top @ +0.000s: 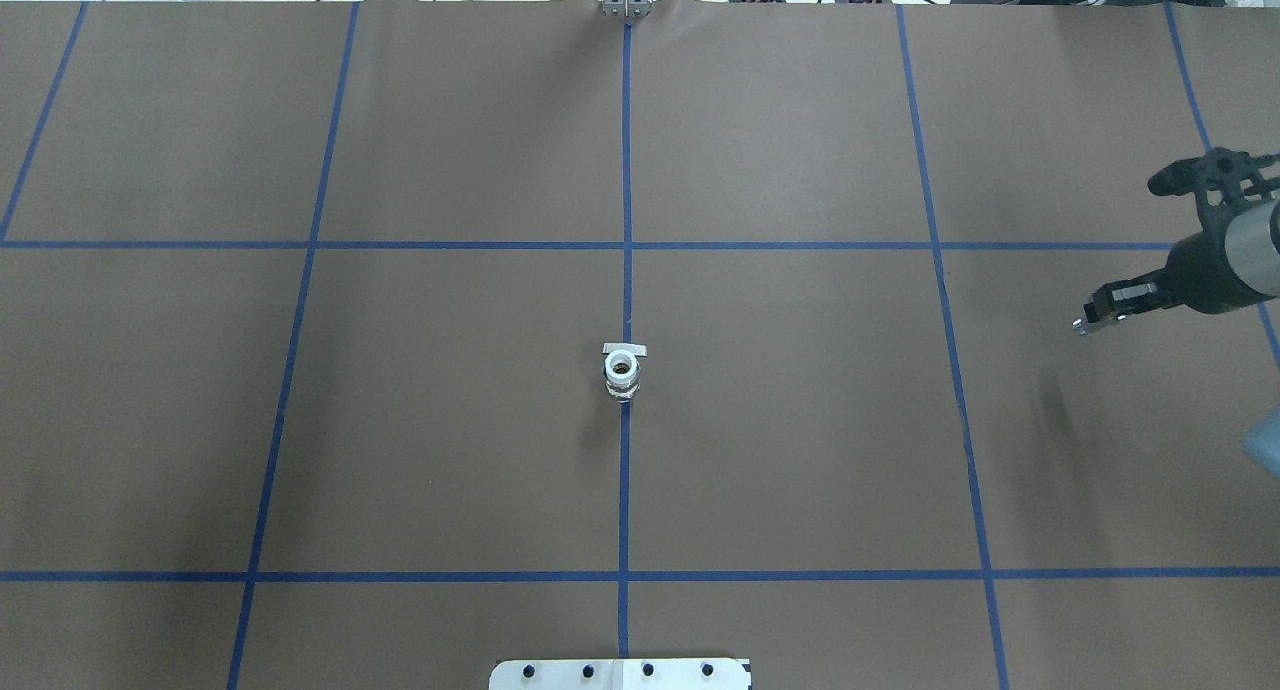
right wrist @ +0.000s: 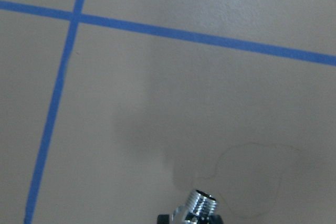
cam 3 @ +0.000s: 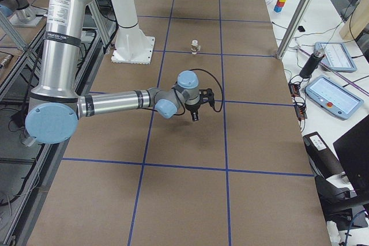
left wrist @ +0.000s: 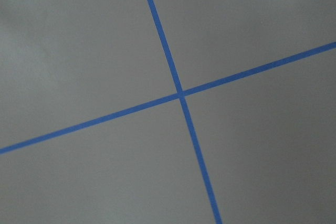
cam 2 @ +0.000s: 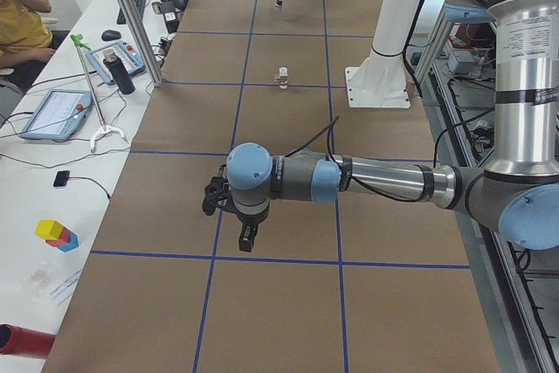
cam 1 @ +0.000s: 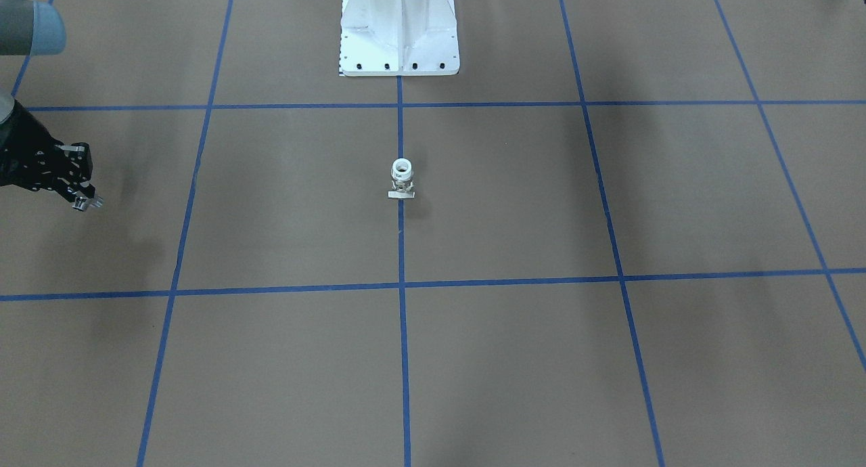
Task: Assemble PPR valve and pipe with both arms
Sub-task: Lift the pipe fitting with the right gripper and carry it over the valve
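Observation:
The PPR valve stands alone on the centre tape line, white collar up and pale crossbar handle sticking out at its side; it also shows in the overhead view. My right gripper hovers far off to the robot's right, shut on the shiny chrome pipe, whose threaded end sticks out of the fingertips. My left gripper shows only in the exterior left view, low over the paper far to the robot's left; I cannot tell whether it is open or shut. The left wrist view shows only paper and a tape cross.
The white robot base stands behind the valve. Blue tape lines grid the brown paper. A side desk with tablets and an aluminium post runs along the far table edge, where an operator sits.

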Action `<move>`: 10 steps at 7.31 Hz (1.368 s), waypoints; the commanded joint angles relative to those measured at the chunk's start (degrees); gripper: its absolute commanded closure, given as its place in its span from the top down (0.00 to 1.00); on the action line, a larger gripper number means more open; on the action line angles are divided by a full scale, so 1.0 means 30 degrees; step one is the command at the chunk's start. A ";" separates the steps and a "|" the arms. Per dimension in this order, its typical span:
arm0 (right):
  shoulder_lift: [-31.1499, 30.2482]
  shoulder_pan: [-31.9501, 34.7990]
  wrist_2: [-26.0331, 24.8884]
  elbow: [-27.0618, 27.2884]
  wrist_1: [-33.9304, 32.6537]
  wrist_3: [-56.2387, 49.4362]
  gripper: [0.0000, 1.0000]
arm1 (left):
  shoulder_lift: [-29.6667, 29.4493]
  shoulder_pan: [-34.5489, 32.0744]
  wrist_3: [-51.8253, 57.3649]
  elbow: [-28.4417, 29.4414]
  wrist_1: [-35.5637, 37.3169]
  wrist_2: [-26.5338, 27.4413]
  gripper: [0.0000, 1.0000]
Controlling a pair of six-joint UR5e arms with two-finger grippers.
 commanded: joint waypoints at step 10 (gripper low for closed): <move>1.7959 -0.9725 -0.6893 -0.3584 -1.3666 1.4322 0.00 | 0.1280 -0.0188 -0.0140 0.0343 -0.2708 0.1109 1.00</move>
